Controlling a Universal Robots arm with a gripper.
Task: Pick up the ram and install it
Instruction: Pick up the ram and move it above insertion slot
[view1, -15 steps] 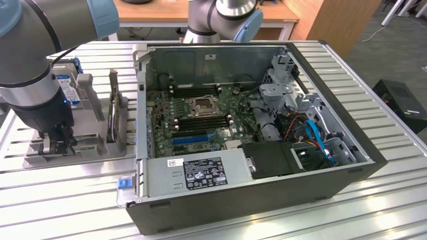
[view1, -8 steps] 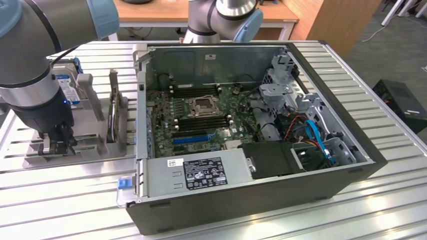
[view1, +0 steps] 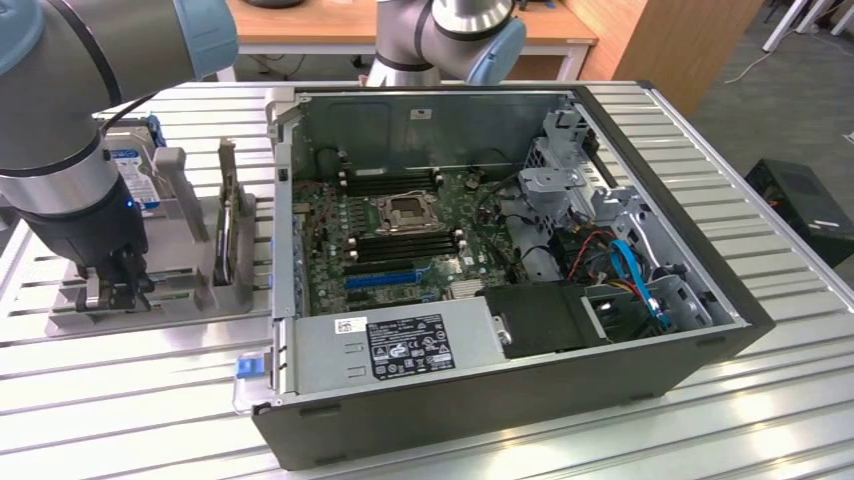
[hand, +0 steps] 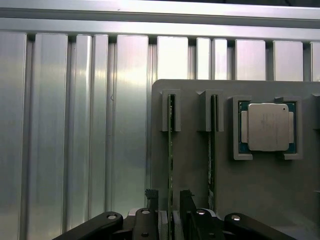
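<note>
Hand (hand: 169, 195) open, fingers astride the ram (hand: 171, 142), not yet pinching. Ram stands on edge in the grey holder's (hand: 192, 170) edge-most slot, on the counter (hand: 75, 130). Likely light, stiff, fragile; take it by the flat faces, mid-length.

Light is coming in bright and even from overhead. Worktop (view1: 107, 370) ribs are glaring in white streaks in the exterior view and are washing out near the far rail in the wrist view. Case (view1: 534, 410) interior is sitting dimmer, under soft shadows. CPU (hand: 268, 126) lid is reflecting palely.
</note>
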